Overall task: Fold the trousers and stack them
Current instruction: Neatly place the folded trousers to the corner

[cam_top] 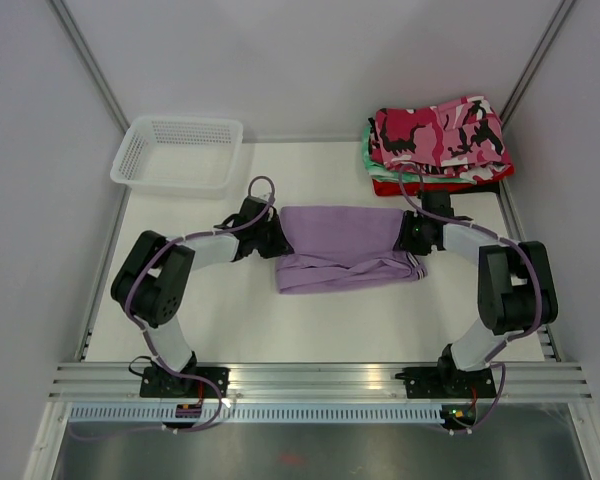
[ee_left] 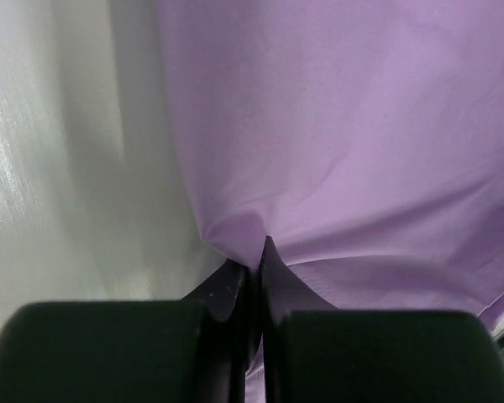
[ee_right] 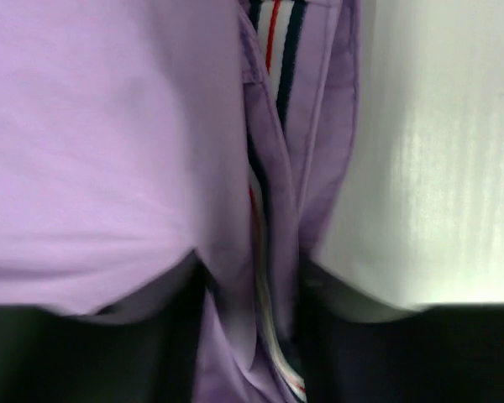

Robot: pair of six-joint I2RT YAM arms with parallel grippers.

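Note:
The lilac trousers (cam_top: pixel 342 247) lie folded in a rough rectangle in the middle of the table. My left gripper (cam_top: pixel 276 240) is shut on their left edge; in the left wrist view the fabric (ee_left: pixel 336 126) is pinched at the fingertips (ee_left: pixel 260 252). My right gripper (cam_top: pixel 408 236) is closing on their right edge, where a striped waistband (ee_right: pixel 277 50) shows between my fingers (ee_right: pixel 256 285). The pink, white and black camouflage trousers (cam_top: pixel 442 135) lie folded on top of the pile at the back right.
A white plastic basket (cam_top: pixel 178 152) stands at the back left. Under the camouflage pair lie a green-and-white garment (cam_top: pixel 368 152) and a red garment (cam_top: pixel 400 187). Grey walls close in the table at both sides.

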